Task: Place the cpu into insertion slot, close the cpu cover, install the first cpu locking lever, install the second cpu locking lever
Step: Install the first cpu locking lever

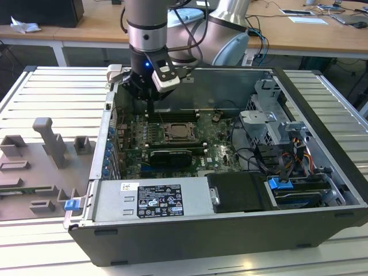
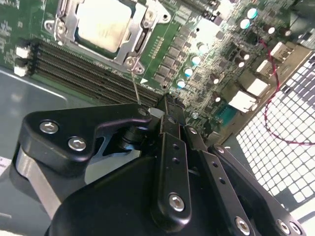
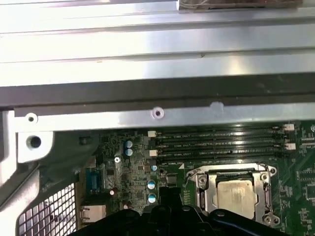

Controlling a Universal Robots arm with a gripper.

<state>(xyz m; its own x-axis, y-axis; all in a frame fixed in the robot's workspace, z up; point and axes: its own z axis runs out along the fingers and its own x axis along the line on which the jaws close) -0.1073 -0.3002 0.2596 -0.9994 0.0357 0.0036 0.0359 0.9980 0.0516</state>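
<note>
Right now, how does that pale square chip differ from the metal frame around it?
The cpu is a solid, pale silver-beige square; the cpu cover is a thin silver frame with a large central cut-out. The cpu sits inside, and the cpu cover lies around it. Both lie flat in the socket on the green motherboard.

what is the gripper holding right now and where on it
Nothing. In the second wrist view the gripper sits by a thin wire lever beside the socket, where the cpu lies under the cpu cover.
</note>
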